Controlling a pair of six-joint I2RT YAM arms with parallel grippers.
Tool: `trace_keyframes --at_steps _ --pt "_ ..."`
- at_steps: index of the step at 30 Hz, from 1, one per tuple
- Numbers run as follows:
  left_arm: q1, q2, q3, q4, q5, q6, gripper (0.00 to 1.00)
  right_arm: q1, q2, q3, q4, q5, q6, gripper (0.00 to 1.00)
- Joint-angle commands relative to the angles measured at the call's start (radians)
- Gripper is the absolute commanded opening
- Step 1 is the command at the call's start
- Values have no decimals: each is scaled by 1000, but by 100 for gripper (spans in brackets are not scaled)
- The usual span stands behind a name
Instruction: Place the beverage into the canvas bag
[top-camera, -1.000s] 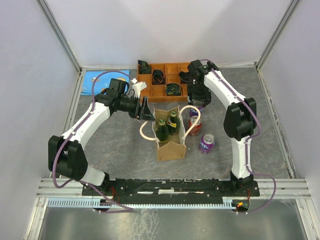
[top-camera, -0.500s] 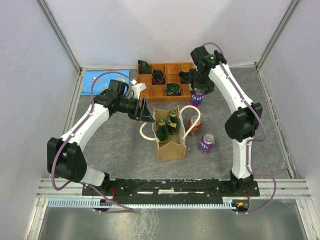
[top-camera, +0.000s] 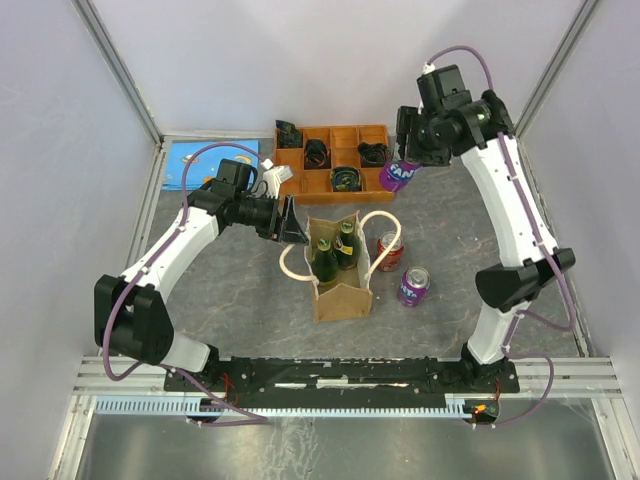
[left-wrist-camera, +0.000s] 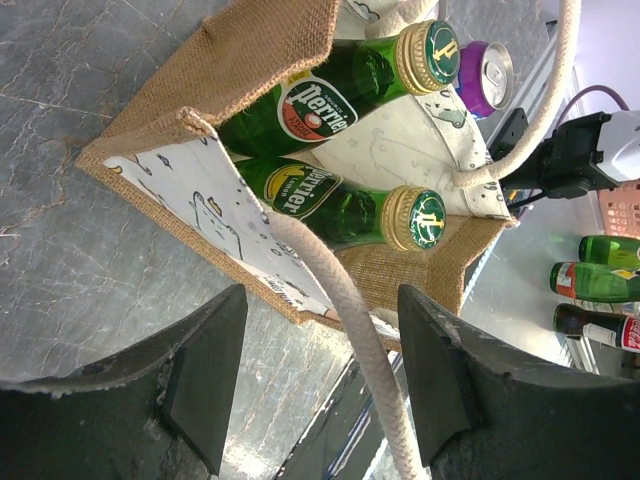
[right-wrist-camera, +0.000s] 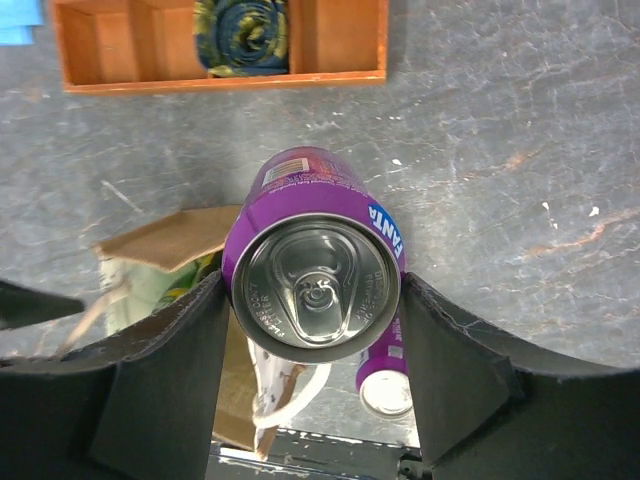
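Observation:
The canvas bag (top-camera: 338, 285) stands mid-table, two green Perrier bottles (top-camera: 335, 252) upright inside it. A purple Fanta can (top-camera: 402, 176), the beverage, hangs in the air near the tray's right end, my right gripper (top-camera: 410, 160) shut on it. From the right wrist the can (right-wrist-camera: 315, 285) fills the gap between both fingers of that gripper (right-wrist-camera: 312, 305), with the bag (right-wrist-camera: 160, 240) below and to the left. My left gripper (top-camera: 291, 220) is open at the bag's left side. In its wrist view the rope handle (left-wrist-camera: 350, 320) runs loose through the open left gripper (left-wrist-camera: 322, 355).
A red can (top-camera: 389, 252) and a second purple can (top-camera: 413, 286) stand right of the bag. A wooden compartment tray (top-camera: 330, 130) with dark items lies at the back, a blue sheet (top-camera: 205, 155) to its left. Metal frame posts and walls ring the table.
My right arm has lifted the purple can off the table beside the tray and carried it up. The left arm and the bag have not moved.

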Motion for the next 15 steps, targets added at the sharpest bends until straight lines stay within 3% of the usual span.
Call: trace_keyframes --at_steps 1,15 --pt "0 10 25 11 -2 15 68 47 -133 23 98 -76 46 0" --pt "1 29 46 -9 -21 23 68 391 -290 -330 161 73 144 0"
